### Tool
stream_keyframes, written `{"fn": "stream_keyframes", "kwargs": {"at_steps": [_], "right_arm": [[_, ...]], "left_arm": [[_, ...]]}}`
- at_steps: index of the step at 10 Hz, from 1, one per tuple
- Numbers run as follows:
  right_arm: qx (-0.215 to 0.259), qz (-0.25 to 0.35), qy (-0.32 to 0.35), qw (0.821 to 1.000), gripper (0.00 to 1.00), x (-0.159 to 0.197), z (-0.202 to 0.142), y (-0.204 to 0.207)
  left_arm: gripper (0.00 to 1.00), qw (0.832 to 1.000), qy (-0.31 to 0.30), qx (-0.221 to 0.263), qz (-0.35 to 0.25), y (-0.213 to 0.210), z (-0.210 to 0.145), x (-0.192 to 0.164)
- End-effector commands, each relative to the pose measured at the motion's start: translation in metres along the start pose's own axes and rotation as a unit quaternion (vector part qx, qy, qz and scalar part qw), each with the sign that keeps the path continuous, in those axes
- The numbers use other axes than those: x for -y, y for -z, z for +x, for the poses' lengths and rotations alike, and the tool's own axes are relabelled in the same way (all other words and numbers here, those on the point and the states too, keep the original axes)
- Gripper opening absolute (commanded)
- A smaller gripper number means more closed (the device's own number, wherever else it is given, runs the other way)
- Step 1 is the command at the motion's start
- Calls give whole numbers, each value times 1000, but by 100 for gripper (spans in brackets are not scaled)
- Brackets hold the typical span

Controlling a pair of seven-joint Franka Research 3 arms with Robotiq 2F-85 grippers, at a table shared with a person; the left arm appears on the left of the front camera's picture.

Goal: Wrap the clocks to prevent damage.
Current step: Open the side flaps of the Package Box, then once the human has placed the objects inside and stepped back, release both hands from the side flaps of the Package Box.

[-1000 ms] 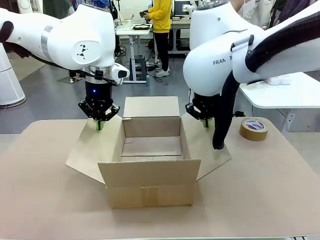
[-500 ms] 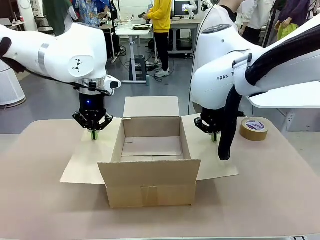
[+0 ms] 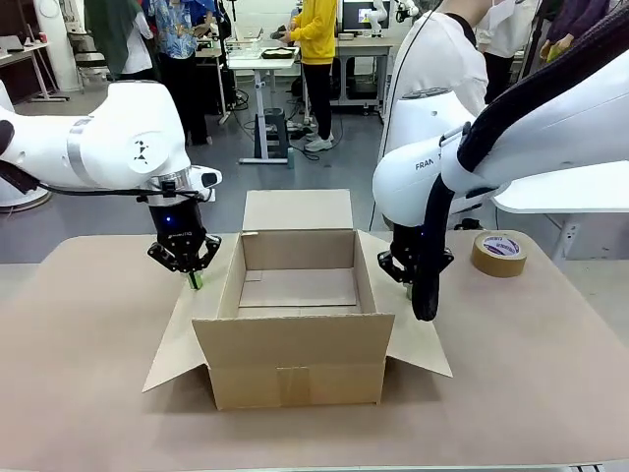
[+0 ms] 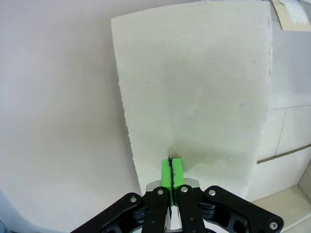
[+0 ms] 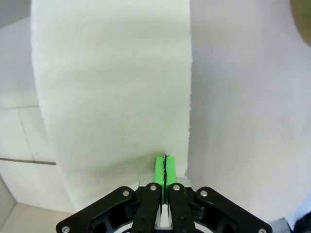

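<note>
An open cardboard box (image 3: 295, 359) sits mid-table (image 3: 79, 393), its side flaps splayed outward. The left gripper (image 3: 195, 280), pads pressed together on nothing, points its tips down at the left flap (image 3: 182, 329) beside the box wall. The right gripper (image 3: 408, 288), likewise closed, meets the right flap (image 3: 418, 339). A tape roll (image 3: 499, 253) lies far right.

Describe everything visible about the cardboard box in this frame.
The cardboard box is plain brown, open and empty, standing upright on the table, with tape on its front seam. Its far flap stands up; both side flaps splay outward and downward. The shut left pincer touches the left flap, the shut right pincer the right flap.
</note>
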State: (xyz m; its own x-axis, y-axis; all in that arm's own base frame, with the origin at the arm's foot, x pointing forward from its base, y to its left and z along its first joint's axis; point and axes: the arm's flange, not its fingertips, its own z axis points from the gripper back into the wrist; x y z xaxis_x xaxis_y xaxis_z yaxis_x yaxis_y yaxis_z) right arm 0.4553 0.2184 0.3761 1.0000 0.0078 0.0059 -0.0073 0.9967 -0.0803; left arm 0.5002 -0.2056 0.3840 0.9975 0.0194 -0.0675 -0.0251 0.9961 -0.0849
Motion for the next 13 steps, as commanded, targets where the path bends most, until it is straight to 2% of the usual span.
{"fn": "stream_keyframes", "kwargs": {"at_steps": [1,2,3,13], "right_arm": [[-1,17,-3,1000,1,-3,5,-6],[-8,37,-26,999,1,-3,3,-11],[1,1,2,1000,1,1,2,-1],[1,1,2,1000,1,1,2,-1]], "left_arm": [[0,1000,5,-3,-8,-1,-3,-2],[0,1000,11,-7,-6,-3,-5,-2],[0,1000,-1,-1,0,1,1,-2],[0,1000,-1,-1,0,1,1,-2]]}}
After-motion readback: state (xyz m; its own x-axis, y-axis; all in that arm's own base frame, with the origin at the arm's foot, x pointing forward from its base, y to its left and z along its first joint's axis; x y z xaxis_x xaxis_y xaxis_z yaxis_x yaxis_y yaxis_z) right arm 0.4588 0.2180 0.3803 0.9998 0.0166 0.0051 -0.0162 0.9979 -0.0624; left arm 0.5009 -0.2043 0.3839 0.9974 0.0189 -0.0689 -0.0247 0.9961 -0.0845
